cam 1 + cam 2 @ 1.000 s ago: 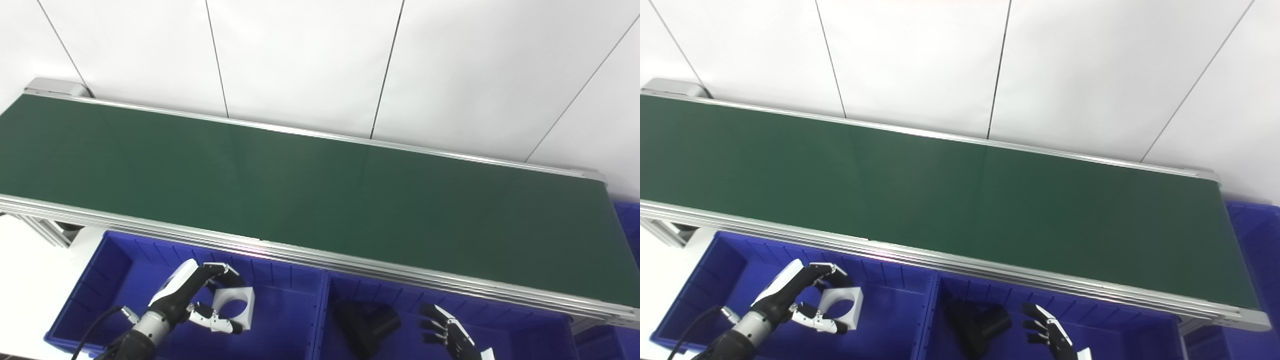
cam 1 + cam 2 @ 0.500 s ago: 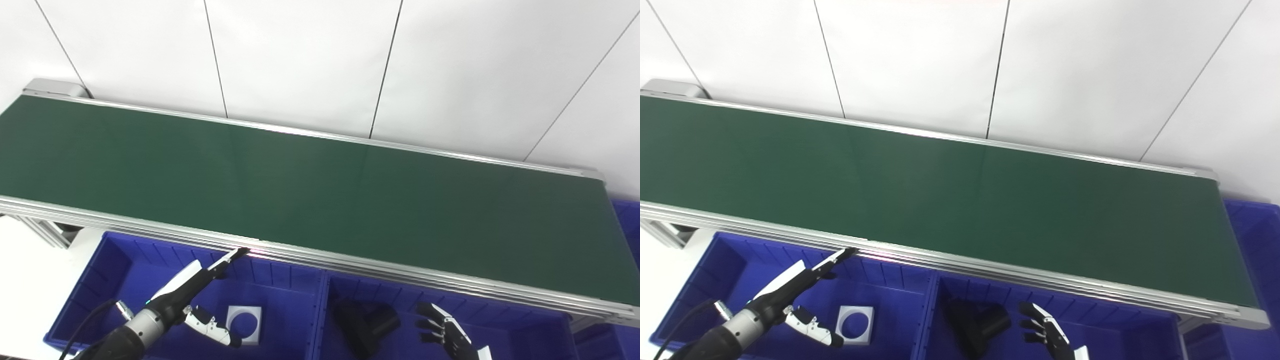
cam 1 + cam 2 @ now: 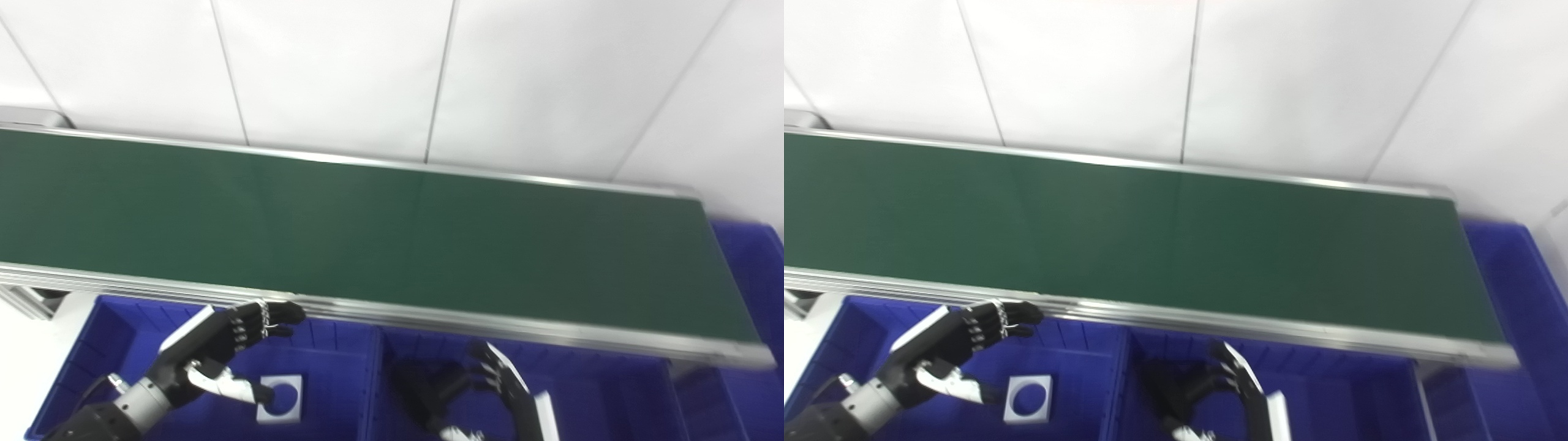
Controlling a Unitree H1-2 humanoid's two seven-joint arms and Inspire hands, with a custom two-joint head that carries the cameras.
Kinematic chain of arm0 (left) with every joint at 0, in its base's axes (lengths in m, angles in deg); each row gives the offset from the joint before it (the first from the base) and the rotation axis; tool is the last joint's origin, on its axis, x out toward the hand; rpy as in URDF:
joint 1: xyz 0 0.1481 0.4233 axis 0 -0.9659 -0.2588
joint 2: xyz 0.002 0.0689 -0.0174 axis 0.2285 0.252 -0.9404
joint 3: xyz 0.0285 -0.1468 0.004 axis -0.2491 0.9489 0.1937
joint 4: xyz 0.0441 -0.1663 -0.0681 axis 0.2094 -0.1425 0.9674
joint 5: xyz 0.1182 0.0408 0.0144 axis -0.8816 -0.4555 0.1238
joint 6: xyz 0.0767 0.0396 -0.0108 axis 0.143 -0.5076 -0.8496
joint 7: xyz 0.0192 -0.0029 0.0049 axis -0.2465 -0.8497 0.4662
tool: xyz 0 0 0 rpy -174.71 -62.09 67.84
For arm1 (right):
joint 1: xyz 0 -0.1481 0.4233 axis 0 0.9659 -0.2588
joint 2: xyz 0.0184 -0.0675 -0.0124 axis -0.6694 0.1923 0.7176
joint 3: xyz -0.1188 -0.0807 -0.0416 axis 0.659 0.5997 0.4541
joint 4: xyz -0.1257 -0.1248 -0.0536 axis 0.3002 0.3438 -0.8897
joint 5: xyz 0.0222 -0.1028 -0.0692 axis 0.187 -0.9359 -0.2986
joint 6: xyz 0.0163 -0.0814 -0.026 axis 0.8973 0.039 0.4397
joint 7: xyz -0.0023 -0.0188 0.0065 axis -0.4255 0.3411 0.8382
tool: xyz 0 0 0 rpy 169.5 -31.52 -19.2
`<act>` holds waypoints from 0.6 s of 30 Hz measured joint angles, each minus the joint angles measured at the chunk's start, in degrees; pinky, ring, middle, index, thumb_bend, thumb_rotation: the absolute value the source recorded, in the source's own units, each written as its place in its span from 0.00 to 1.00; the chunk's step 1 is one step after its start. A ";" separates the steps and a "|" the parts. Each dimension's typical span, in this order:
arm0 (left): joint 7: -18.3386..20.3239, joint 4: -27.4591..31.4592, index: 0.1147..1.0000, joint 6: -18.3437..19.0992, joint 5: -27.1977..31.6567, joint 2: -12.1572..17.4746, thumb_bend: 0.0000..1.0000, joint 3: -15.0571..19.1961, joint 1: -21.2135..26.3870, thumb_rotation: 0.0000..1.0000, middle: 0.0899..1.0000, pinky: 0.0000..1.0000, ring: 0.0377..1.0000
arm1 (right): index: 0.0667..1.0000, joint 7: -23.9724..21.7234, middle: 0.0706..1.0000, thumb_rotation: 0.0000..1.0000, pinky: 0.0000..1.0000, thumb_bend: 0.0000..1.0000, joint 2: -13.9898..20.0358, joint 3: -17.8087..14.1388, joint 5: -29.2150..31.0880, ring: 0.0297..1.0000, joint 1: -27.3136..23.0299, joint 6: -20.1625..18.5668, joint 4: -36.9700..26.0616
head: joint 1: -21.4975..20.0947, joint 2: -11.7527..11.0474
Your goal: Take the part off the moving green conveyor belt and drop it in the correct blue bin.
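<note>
White square part (image 3: pixel 280 398) is lying in the left blue bin (image 3: pixel 73 367) beneath the left hand (image 3: pixel 214 343) (fingers spread, nothing held); the bin wall could be clipped in lifting.

White wall panels (image 3: pixel 337 67) fill the whole upper stretch here, smooth and evenly lit, split by thin dark seams (image 3: pixel 440 79) that run slanting down toward the lower part of the wall. Down at the far left, a patch of pale floor (image 3: pixel 24 343) shows, bright and plain. Soft light all over, no hard shadows on the wall.
</note>
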 measured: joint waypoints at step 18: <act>-3.32 -2.47 0.85 2.52 1.46 -7.57 0.68 2.49 -2.65 0.00 0.89 0.98 0.83 | 0.92 1.11 0.89 0.14 0.71 0.68 -2.36 -0.64 0.94 0.83 0.07 -5.16 -1.20 | -3.70 1.06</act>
